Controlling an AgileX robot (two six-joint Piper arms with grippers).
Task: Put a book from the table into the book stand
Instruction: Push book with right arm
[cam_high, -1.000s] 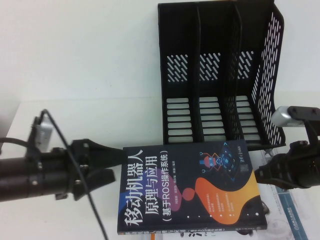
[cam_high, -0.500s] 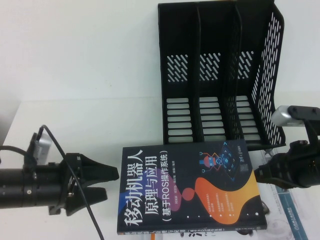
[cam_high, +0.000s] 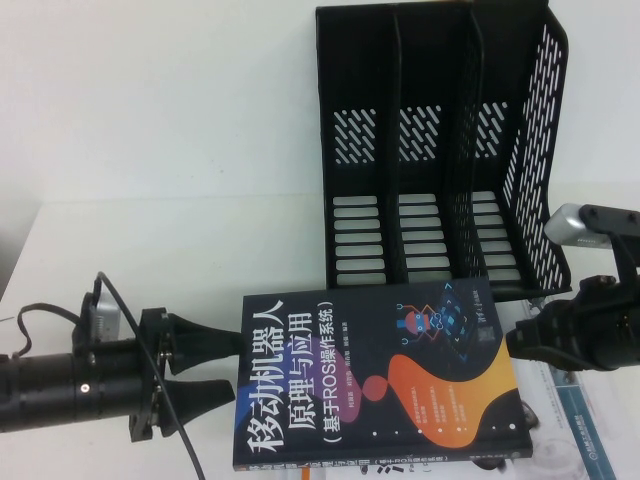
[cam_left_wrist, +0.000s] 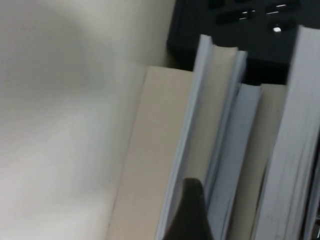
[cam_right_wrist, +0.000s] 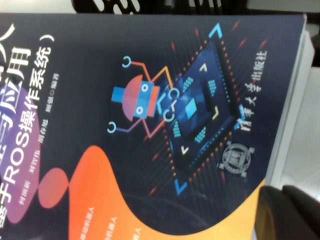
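Observation:
The dark navy book (cam_high: 385, 380) lies flat on the white table (cam_high: 150, 250), in front of the black book stand (cam_high: 440, 150). It tops a stack whose page edges fill the right half of the left wrist view (cam_left_wrist: 225, 125). My left gripper (cam_high: 232, 366) is open at the book's left edge, its upper finger touching that edge. One dark fingertip (cam_left_wrist: 192, 210) shows against the page edges. My right gripper (cam_high: 515, 340) is shut and rests at the book's right edge. Its fingers (cam_right_wrist: 290, 212) lie side by side by the cover's (cam_right_wrist: 150, 125) corner.
A white book (cam_high: 585, 440) with drawings sticks out from under the dark book at the front right, and shows in the right wrist view (cam_right_wrist: 302, 130). The stand's three compartments hold nothing. A cable (cam_high: 150, 350) loops over my left arm.
My left arm has dropped toward the table's front, pulled back a little, then come up to the book's left edge again. The right gripper has barely moved.

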